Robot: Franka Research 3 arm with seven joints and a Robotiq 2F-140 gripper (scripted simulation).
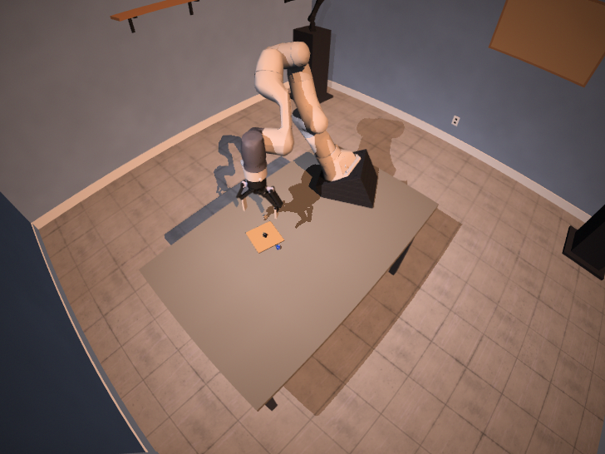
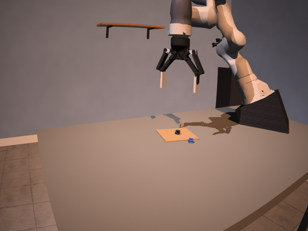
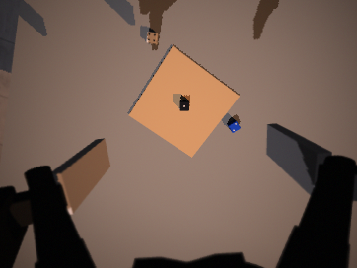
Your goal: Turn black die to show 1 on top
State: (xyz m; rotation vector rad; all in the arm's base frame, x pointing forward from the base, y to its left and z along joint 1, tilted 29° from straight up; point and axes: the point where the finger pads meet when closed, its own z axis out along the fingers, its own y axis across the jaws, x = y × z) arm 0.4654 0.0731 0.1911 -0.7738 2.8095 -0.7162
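My gripper (image 2: 179, 85) hung wide open and empty; the black die (image 3: 184, 103) sat on the mat (image 3: 207, 99), at twelve o'clock from my fingertips.

Dim light, hard shadows, possibly fisheye edges.

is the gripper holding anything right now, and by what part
Nothing is held. The gripper hangs wide open, high above the table, and the black die lies on the mat.

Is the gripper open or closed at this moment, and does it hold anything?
Open and empty. The gripper hangs high above the mat, fingers spread wide; the black die lies on the mat.
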